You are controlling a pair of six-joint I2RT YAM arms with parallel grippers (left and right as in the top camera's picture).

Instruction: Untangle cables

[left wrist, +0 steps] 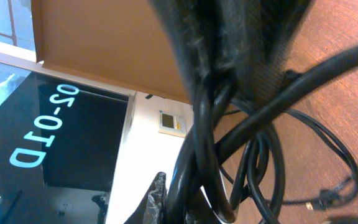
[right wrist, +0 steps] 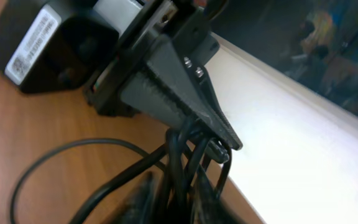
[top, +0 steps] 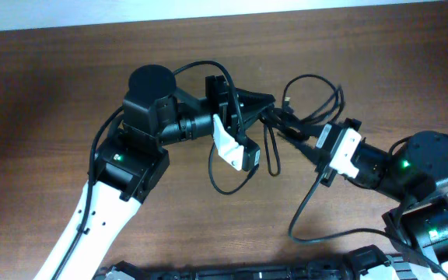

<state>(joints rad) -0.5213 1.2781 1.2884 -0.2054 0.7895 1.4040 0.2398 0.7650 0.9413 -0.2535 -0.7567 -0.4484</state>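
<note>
Brown table point(top: 68, 78) down below — the left gripper point(top: 269, 99) squeezes the black cables point(left wrist: 194, 149) tight, bunched between both arms. Right gripper point(top: 286, 131) is still closing — I think it pinches the same bunch.

I see the left gripper point(top: 267, 101) and right gripper point(top: 292, 132) meeting at the cables point(top: 277, 117). Loose loops spread over the wooden table point(top: 68, 78).

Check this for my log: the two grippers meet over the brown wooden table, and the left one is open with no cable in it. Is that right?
Not quite. The left gripper is shut, pinching a bunch of cables at its tip; the right wrist view shows this. It does meet the right gripper over the brown wooden table.
</note>
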